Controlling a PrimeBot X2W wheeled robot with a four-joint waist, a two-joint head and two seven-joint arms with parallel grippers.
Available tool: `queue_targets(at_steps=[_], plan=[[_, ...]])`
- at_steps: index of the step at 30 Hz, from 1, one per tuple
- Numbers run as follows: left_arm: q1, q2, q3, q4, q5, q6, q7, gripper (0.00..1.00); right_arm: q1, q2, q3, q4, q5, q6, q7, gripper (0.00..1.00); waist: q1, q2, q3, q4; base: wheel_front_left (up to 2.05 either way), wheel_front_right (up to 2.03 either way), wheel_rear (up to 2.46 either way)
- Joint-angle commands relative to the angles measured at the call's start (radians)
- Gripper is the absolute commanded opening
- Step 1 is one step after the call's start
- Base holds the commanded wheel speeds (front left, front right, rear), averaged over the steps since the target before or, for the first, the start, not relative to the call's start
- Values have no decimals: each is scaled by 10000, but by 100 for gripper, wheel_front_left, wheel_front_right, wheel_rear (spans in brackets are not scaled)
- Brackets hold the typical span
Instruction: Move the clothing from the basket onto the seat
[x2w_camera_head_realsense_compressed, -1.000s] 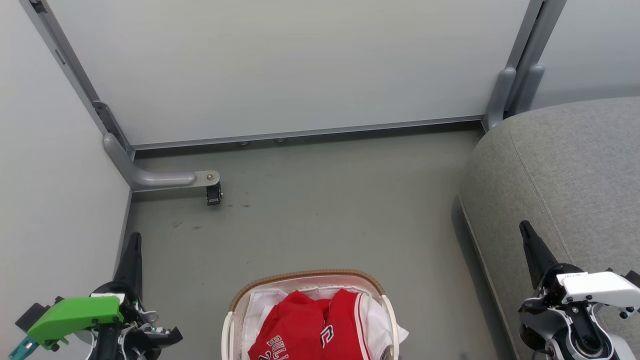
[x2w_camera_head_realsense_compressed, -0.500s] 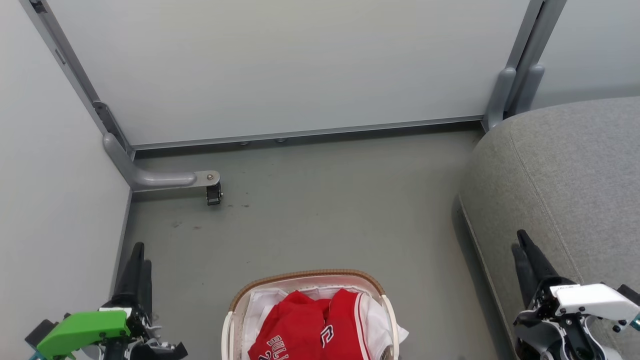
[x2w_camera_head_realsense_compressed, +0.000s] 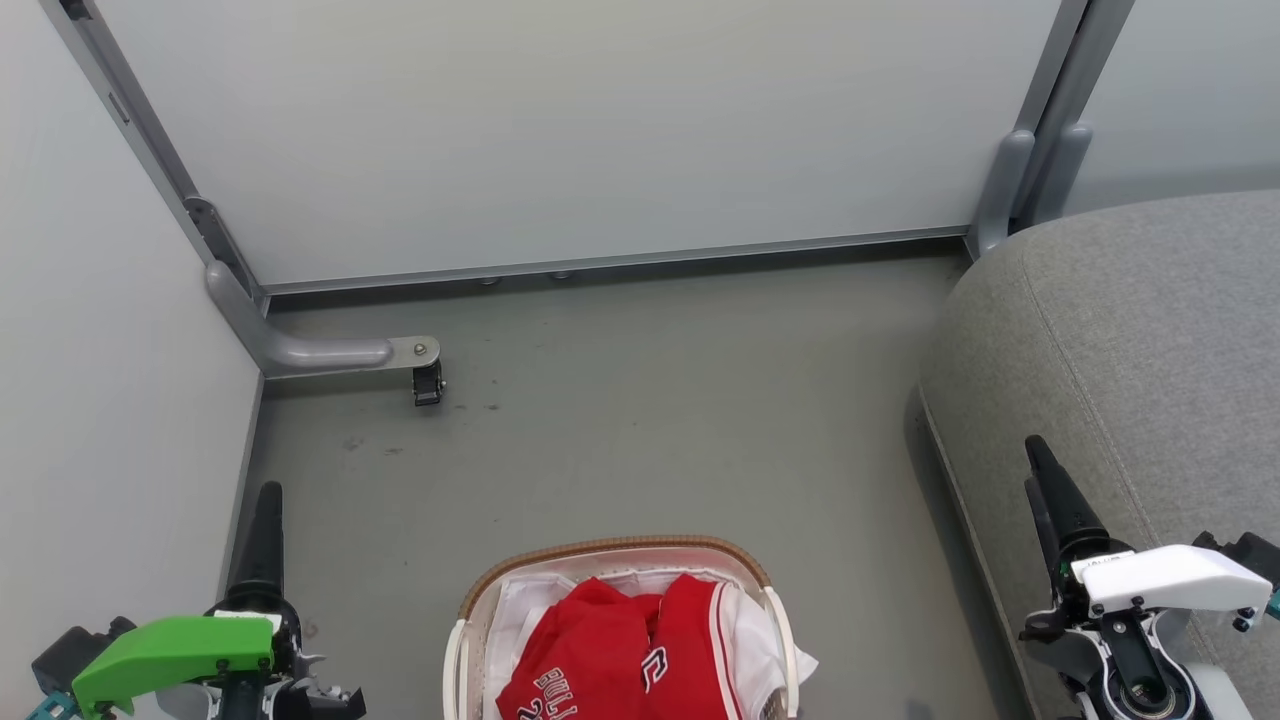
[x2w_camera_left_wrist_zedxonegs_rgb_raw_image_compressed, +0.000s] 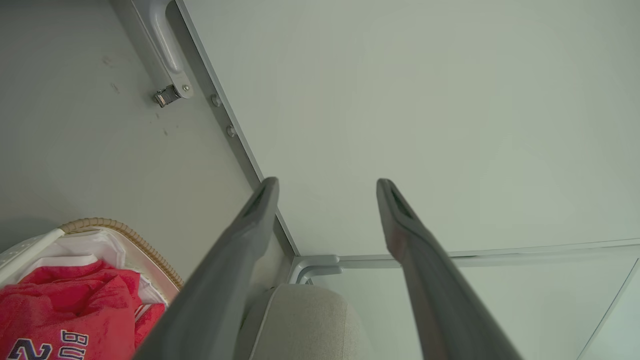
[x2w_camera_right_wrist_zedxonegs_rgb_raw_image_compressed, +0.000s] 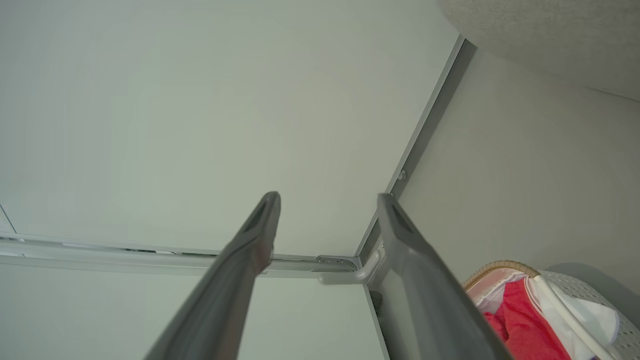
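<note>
Red jersey clothing (x2w_camera_head_realsense_compressed: 620, 650) lay in the basket (x2w_camera_head_realsense_compressed: 610, 548) between our left gripper (x2w_camera_left_wrist_zedxonegs_rgb_raw_image_compressed: 325, 182) and right gripper (x2w_camera_right_wrist_zedxonegs_rgb_raw_image_compressed: 327, 196), both spread empty; we judged it soft, light, pinchable at a fold.

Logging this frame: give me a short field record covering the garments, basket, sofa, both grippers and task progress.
clothing: red jersey garments with white trim, bunched inside the basket
basket: oval white plastic laundry basket with brown woven rim, on the grey floor between the arms
seat: large grey fabric sofa on the robot's right, no garment on its visible part
left gripper: open, empty
right gripper: open, empty
progress: nothing moved yet
</note>
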Motion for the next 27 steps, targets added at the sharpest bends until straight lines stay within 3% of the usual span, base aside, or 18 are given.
queue_targets(at_steps=[1,27], plan=[[-387,128,7,-138,519,-5,-117,100,-336,-138,67,-141,-460,3,-129,100,0,0,9,4,0,0,0],[-431,514,-839,99,5671,-12,-1123,100,-726,-380,810,183,-5224,3,-1142,100,0,0,64,36,0,0,0]])
